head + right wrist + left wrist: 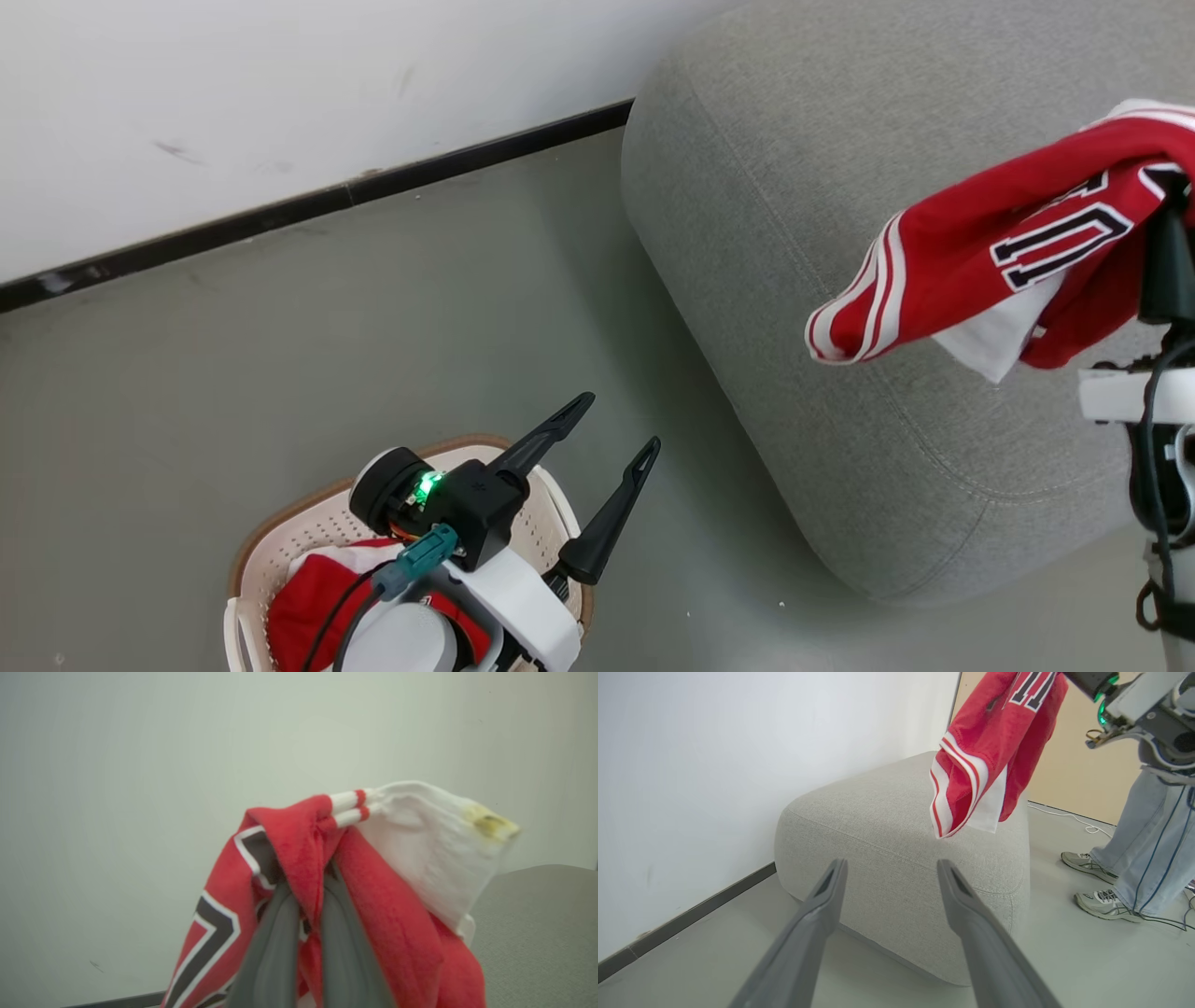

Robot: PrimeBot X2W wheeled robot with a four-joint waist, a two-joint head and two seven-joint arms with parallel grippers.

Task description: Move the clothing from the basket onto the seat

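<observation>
My right gripper [306, 891] is shut on the red jersey [289, 849], with a fold of cloth pinched between its two fingers. The jersey [980, 252] hangs in the air over the grey seat [840, 280], its striped trim drooping toward the cushion; it also shows in the left wrist view as the jersey [994, 751] above the seat [887, 826]. A second red garment [308, 597] lies in the cream basket [280, 523] at the lower left, partly hidden by my left arm. Above the basket my left gripper [621, 422] stands open and holds nothing, its fingers [831, 896] pointing toward the seat.
A white wall with a black baseboard [327, 201] runs behind the grey floor. A person's legs [1148, 835] and shoes [1104, 903] stand beyond the seat, near thin cables [1083, 823] on the floor.
</observation>
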